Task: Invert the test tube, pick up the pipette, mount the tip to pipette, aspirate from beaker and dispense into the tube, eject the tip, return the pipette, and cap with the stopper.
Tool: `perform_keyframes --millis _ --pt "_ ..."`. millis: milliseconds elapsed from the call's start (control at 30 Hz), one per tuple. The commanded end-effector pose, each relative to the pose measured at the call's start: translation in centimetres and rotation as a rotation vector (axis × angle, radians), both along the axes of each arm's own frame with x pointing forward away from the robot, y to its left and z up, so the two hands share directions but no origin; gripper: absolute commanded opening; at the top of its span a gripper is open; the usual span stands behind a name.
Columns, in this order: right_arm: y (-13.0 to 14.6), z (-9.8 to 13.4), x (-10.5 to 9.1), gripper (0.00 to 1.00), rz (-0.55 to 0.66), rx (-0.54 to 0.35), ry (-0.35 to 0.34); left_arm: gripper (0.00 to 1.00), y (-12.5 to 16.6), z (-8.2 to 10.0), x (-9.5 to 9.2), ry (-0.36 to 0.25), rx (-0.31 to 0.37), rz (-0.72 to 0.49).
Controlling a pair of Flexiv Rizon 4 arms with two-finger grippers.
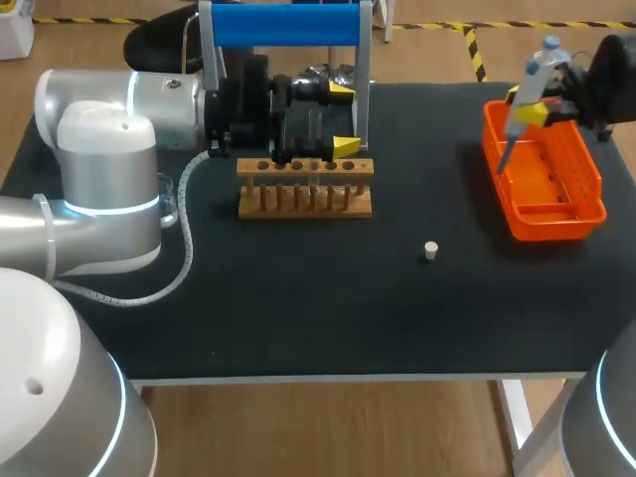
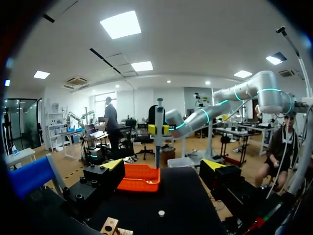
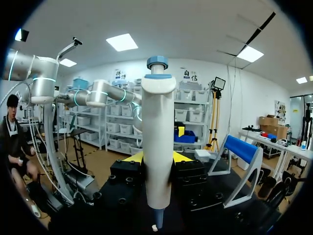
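Note:
My right gripper point(image 1: 527, 104) is shut on a white and blue pipette point(image 1: 538, 68), which it holds upright over the orange basket point(image 1: 586, 204) at the right. In the right wrist view the pipette point(image 3: 158, 142) stands between the yellow tips of that gripper point(image 3: 157, 159), with its lower end bare. My left gripper point(image 1: 345, 119) is open wide just behind the wooden tube rack point(image 1: 305, 189). A small white stopper point(image 1: 430, 250) lies on the mat in front of the basket. From the left wrist the gripper point(image 2: 164, 166) faces the basket point(image 2: 139, 177) and the pipette point(image 2: 159, 129).
A blue-topped stand point(image 1: 288, 25) rises at the back of the table, behind the left gripper. One of the rack's holes holds a clear test tube. A corner of the rack point(image 2: 111, 226) lies under the left gripper. The black mat point(image 1: 318, 308) reaches to the front edge.

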State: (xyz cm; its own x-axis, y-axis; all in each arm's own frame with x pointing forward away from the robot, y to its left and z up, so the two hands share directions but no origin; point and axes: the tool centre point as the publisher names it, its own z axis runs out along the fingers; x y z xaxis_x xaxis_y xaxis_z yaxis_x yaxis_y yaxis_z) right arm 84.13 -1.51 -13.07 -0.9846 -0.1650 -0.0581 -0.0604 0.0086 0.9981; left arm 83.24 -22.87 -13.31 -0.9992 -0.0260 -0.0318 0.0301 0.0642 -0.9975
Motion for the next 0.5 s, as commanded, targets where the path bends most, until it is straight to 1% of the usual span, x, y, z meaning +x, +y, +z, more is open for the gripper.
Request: perform_keyframes --millis 33,233,500 --pt "2.3 -0.5 0.3 0.00 0.024 0.000 0.006 1.00 0.0 0.1 0.0 0.001 0.003 0.002" --pt "5.2 -1.7 -0.6 0.00 0.069 -0.016 0.013 1.00 0.0 0.1 0.0 0.001 0.003 0.002" --pt "8.4 -2.4 -1.3 0.00 0.104 -0.020 0.010 1.00 0.0 0.1 0.0 0.001 0.003 0.002"
